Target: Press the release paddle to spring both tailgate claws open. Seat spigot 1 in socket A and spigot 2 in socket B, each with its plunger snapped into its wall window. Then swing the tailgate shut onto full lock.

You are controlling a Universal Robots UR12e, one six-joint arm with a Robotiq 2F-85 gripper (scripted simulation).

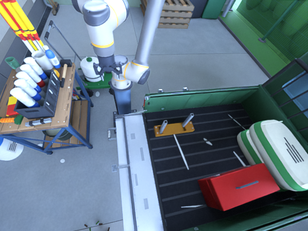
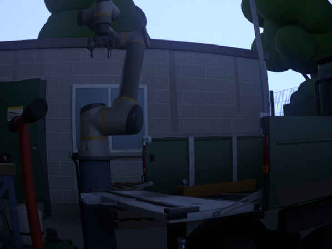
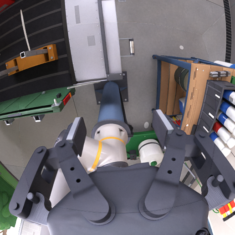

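The tailgate hangs open and level behind the truck bed, a pale grey panel with a small handle at its outer edge. On the black ribbed bed lies an orange block with two grey spigots standing tilted in it. My gripper hangs high above the arm's own base, well off the bed. It is open and holds nothing.
A green side wall closes the bed's far side. A red box and white-green cases fill the bed's right end, with thin white rods loose on the floor. A blue workbench cart stands left of the arm's pedestal.
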